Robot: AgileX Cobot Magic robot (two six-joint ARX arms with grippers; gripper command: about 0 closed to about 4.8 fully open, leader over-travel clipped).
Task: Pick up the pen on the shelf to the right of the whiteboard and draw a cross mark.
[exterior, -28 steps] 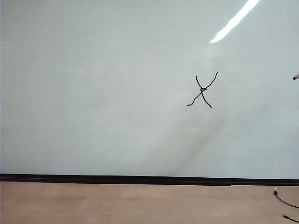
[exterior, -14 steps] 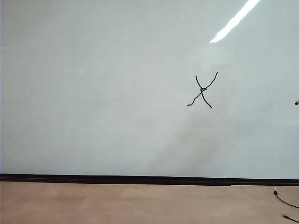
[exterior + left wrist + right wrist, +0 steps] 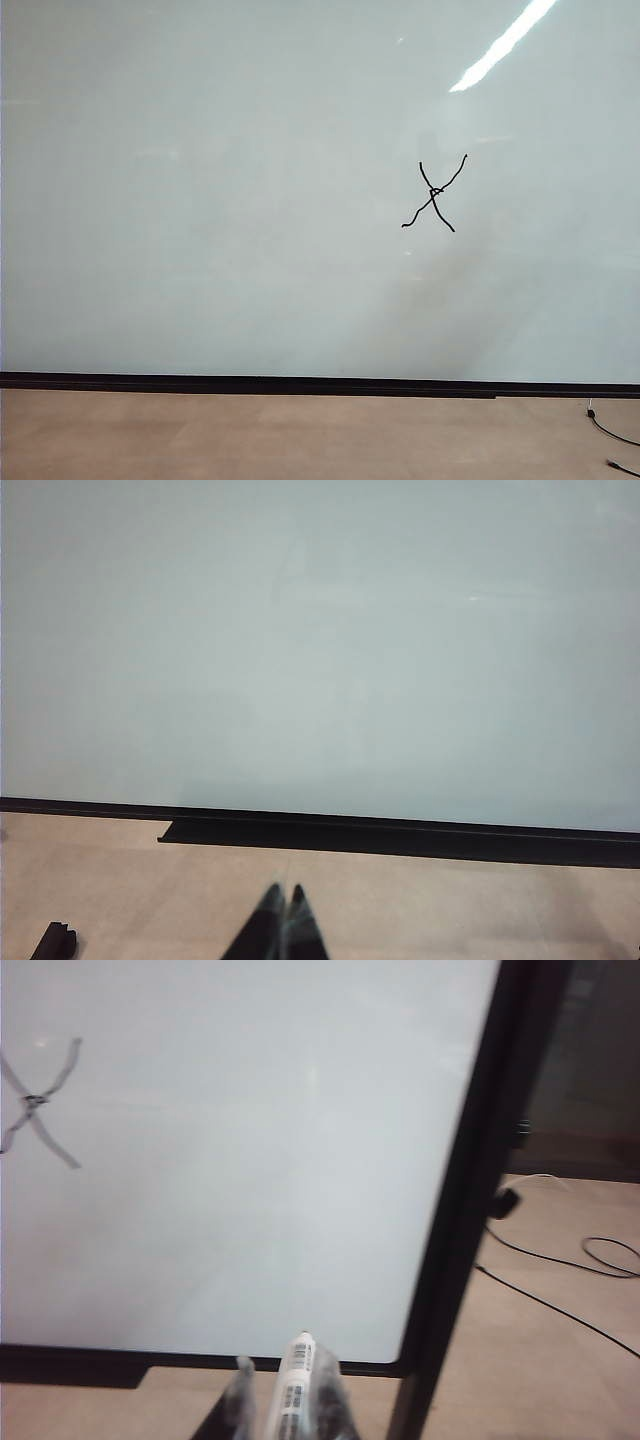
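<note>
The whiteboard [image 3: 220, 200] fills the exterior view, with the black cross mark [image 3: 433, 194] right of its middle. Neither gripper shows in that view. In the right wrist view my right gripper [image 3: 285, 1365] is shut on the pen [image 3: 296, 1385], a white marker with printed label bands, its end pointing at the board's lower corner. The cross mark [image 3: 35, 1100] lies well off to one side of it. My left gripper [image 3: 284, 892] is shut and empty, over the tan surface in front of the whiteboard [image 3: 320, 640]. The shelf is out of view.
A black frame [image 3: 470, 1180] borders the board's side, with black cables [image 3: 560, 1260] on the tan floor beyond it. Cable ends [image 3: 610, 430] show at the lower right of the exterior view. A black ledge [image 3: 400, 835] runs under the board, and a small black object [image 3: 55, 942] lies nearby.
The pen tip that showed at the right edge of the exterior view dropped lower and then left the frame. The cross mark is unchanged.
</note>
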